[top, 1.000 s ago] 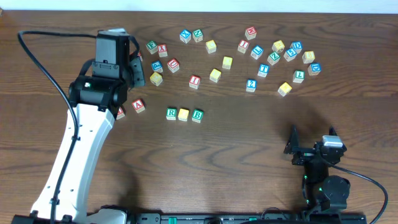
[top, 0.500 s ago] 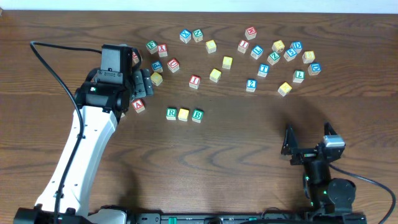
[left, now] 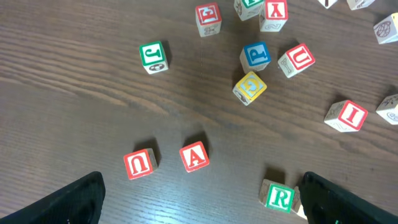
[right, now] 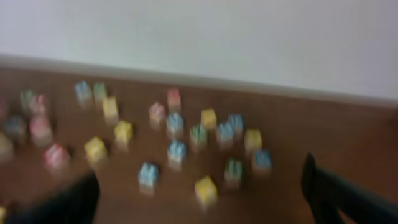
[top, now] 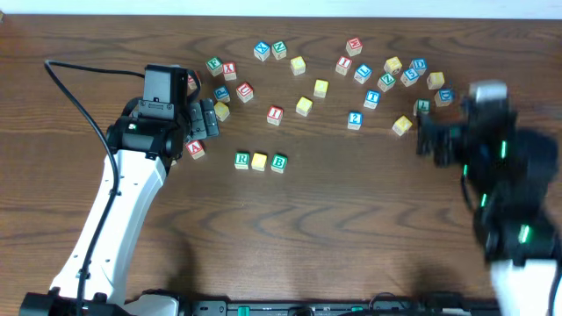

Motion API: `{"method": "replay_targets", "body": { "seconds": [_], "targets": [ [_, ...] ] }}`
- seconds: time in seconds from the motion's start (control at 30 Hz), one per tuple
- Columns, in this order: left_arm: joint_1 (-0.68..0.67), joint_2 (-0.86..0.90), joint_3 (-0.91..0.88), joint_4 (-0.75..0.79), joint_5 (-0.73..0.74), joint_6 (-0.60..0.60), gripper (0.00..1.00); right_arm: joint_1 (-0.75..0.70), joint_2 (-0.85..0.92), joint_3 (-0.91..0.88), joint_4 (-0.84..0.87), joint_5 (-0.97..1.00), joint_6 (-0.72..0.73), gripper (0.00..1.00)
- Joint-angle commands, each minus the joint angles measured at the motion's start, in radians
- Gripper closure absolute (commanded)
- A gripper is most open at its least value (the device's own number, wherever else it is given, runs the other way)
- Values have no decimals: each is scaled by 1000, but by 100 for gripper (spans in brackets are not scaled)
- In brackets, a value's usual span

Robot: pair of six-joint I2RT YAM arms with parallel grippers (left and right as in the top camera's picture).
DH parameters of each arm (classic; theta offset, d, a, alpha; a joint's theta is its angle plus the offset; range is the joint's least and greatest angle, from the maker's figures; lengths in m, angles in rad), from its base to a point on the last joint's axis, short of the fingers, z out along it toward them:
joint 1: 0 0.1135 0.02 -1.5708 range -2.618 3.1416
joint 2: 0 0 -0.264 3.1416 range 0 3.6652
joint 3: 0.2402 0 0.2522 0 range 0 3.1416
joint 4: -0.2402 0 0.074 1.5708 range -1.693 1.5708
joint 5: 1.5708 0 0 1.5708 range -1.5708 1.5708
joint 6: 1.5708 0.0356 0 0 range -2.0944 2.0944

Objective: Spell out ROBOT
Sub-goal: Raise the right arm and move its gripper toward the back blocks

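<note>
Hovering over the left part of the table with the left claw spread wide apart and clamped on no block. Showing in the left wrist view as two dark fingers at the bottom corners, with a red A block and a red U block on the wood between them. Sitting just inside the right-hand finger in that view: the green R block, close in the picture, yet unable to tell whether touching. Lined up overhead as a short row nearer the robot than this claw and a little to its right: R block, then yellow block, then green B block, side by side and apart from the fingers. Appearing overhead just beside the claw's tip, and from the wrist lying ahead of the open fingers and apart from them: a loose yellow block. Resting well off to the right among the scattered blocks: the blue T block. Smeared overhead at the right side with the right claw; seen through its own camera with fingers wide apart at the lower corners, gripping no block, facing the blurred scatter of blocks, with the T block overhead a little to its left.
</note>
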Motion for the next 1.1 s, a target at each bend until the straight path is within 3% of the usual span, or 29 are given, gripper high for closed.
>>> {"method": "replay_targets", "body": {
  "seconds": [0.0, 0.13, 0.27, 0.5, 0.73, 0.87, 1.07],
  "targets": [
    [4, -1, -11, -3, -23, 2, 2, 3, 237, 269, -146, -6, 18, 1],
    [4, -1, -11, -3, -98, 3, 2, 8, 507, 599, -394, -10, 44, 1],
    [6, 0, -13, -2, -111, 3, 2, 41, 670, 775, -454, -10, 44, 1],
    [9, 33, -14, 30, -32, 119, 2, 143, 731, 836, -352, -5, 27, 1],
    [48, 122, -14, 41, -9, 128, 2, 246, 748, 874, -282, 3, -13, 1],
    [79, 141, -14, 47, 84, 146, 2, 259, 803, 959, -327, 1, -41, 1],
    [96, 140, -14, 51, 93, 148, 2, 265, 983, 1202, -542, -2, -106, 1]
  ]
}}
